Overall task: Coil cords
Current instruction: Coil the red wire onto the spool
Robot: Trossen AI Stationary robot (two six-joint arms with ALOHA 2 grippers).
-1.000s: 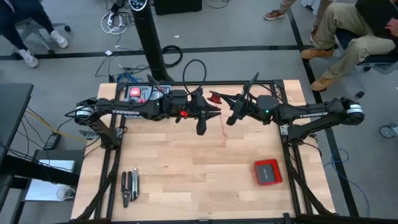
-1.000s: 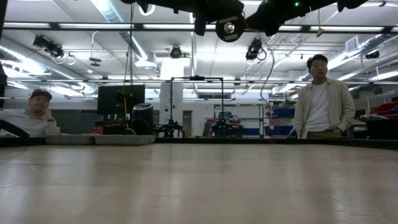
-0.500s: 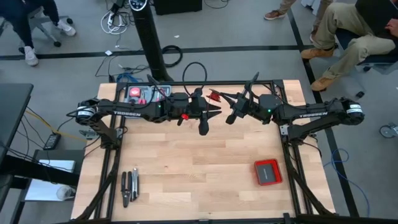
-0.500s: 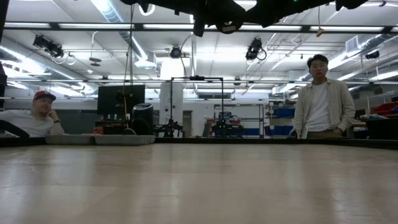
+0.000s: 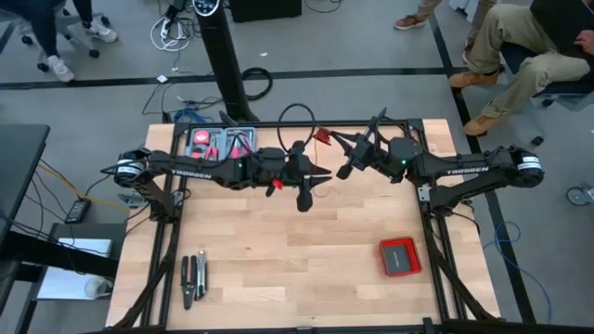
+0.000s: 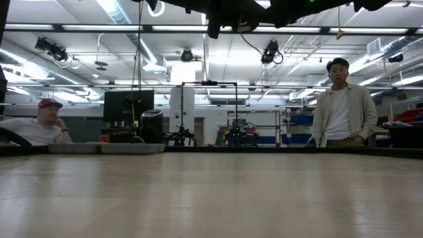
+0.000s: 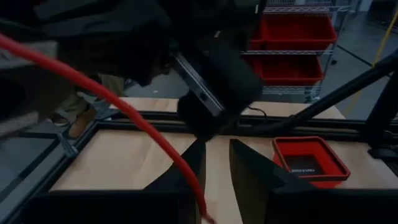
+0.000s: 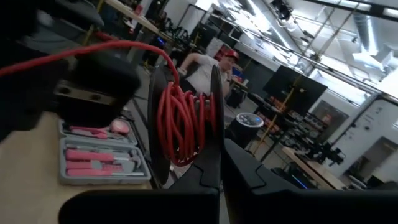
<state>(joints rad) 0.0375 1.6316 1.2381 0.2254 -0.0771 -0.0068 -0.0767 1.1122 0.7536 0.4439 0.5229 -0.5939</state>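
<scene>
Gripping the black spool of red wire, right jaws shut.

1. Two robot arms, each with one gripper: left gripper, right gripper.
2. One red wire, wound on one black spool.
3. One red box.
4. One pink tool kit.
5. One pair of pliers.
6. One wooden table.
7. Two people beyond the table in the low view.

Bright ceiling strip lights hang over a grey floor and red shelf bins.
</scene>
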